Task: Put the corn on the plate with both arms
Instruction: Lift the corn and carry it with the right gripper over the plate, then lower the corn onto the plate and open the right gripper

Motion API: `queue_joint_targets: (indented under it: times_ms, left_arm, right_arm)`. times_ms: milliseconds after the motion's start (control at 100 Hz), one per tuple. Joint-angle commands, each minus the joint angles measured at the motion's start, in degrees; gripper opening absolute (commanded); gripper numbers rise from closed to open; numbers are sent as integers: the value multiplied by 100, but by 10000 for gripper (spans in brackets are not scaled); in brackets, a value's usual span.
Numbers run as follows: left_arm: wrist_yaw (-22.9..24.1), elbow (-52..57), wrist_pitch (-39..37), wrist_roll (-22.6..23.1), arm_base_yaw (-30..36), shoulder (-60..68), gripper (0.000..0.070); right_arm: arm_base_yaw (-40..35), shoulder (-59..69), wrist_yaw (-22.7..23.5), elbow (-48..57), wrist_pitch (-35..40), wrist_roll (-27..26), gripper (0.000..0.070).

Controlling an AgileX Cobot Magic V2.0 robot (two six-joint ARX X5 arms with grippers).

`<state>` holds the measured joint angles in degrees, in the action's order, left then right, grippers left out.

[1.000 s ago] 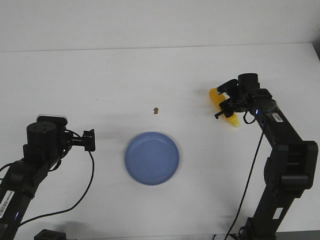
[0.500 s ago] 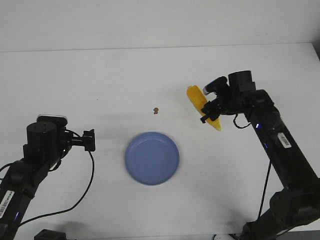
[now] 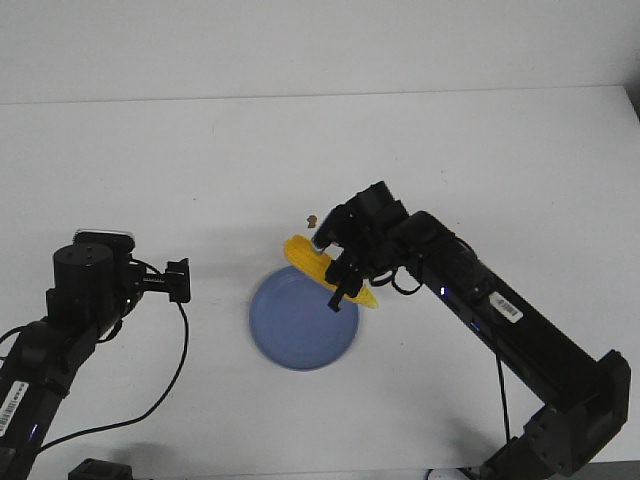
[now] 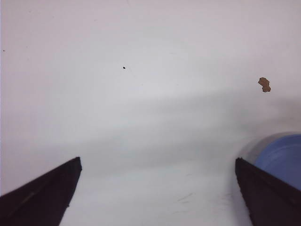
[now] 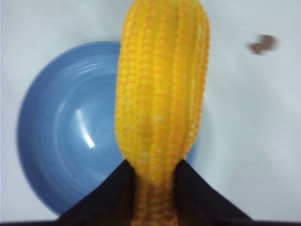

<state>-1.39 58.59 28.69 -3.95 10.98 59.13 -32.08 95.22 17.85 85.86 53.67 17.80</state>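
The table carries the plate at the centre of the front view, with the right arm reaching in from five o'clock and the left arm parked well off at nine o'clock. The right gripper is clamped on the corn, which hangs above the plate's rim at about one o'clock, not yet over the middle. The main risk, as I judge it, is an early release: dropped here, the cob could strike the raised rim and roll off onto the table, since it is round and tapered and tends to roll in a curve. A second risk is the grip itself; the wrist view shows the fingers pinching near one end, so most of the cob overhangs and could pivot or slip. In the front view the corn's long axis runs from ten o'clock to four o'clock, the free end pointing toward ten; which end is the taper I cannot tell. The left gripper stands wide and empty. A brown speck lies just beyond the plate at twelve o'clock.
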Motion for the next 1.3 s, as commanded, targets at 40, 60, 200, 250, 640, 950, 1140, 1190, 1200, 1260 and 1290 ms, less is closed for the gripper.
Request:
queue_joint_targets:
  times_ms: [40, 60, 200, 250, 640, 950, 1140, 1190, 1200, 1260, 1290]
  left_arm:
    - [7, 72, -35, -17, 0, 46, 700]
    - [7, 72, -33, -17, 0, 46, 700]
    - [7, 72, -28, -17, 0, 46, 700]
    - [7, 72, -26, -17, 0, 46, 700]
    - [7, 72, -4, -17, 0, 46, 700]
    - [7, 72, -7, -17, 0, 46, 700]
    - [7, 72, -4, -15, 0, 46, 700]
    - [7, 72, -4, -15, 0, 46, 700]
    - [7, 72, -2, -15, 0, 46, 700]
    - [7, 72, -2, -11, 0, 46, 700]
    - [9, 72, -2, -7, 0, 46, 700]
  right_arm:
    - [-345, 201, -168, 35, -17, -74, 48]
    - [-396, 229, -203, 35, -7, -87, 48]
    - [-610, 435, -452, 31, -39, -153, 49]
    - [-651, 538, -503, 31, -87, -155, 49]
    - [-713, 931, -579, 31, 11, -304, 70]
    - [-730, 931, -586, 31, 13, -415, 397]
    - [-728, 931, -586, 31, 11, -431, 421]
    - [-728, 931, -584, 31, 0, -457, 422]
    - [-728, 931, -584, 31, -2, -461, 422]
    - [-728, 931, -586, 31, -11, -476, 424]
    - [-728, 931, -586, 31, -17, -476, 426]
